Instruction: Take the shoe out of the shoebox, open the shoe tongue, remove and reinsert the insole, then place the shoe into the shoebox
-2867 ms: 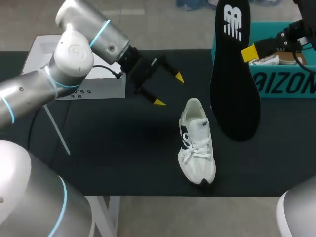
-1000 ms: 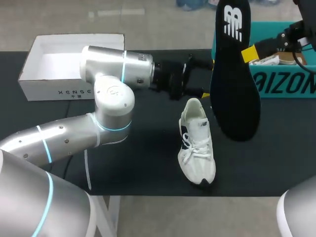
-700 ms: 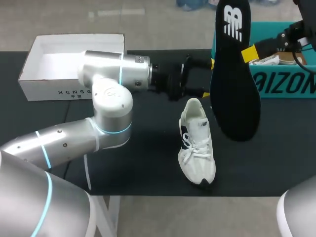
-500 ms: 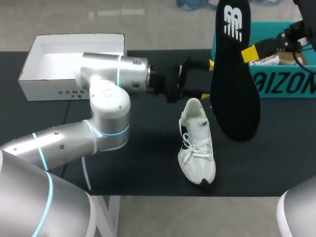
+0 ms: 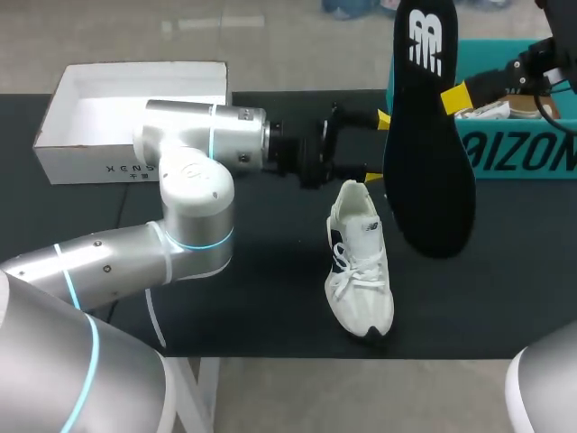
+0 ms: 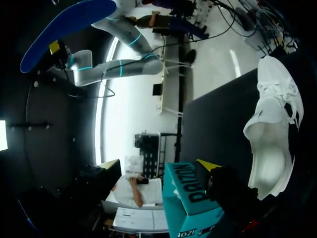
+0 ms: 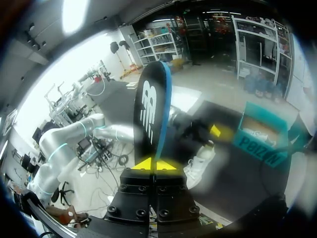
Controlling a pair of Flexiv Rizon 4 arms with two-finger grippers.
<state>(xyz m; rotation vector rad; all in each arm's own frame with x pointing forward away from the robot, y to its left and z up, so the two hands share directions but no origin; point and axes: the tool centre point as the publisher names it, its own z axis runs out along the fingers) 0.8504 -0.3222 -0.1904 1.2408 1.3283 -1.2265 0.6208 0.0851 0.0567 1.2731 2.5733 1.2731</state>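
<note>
Over table, left arm lies level, pointing at insole.

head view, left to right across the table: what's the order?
white box → white shoe → black insole → teal shoebox. Left out: left end effector, which overlaps the shoe's span, and right end effector, which overlaps the insole's.

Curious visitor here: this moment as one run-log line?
right gripper shut on insole | left gripper open by shoe | shoe on table
</note>
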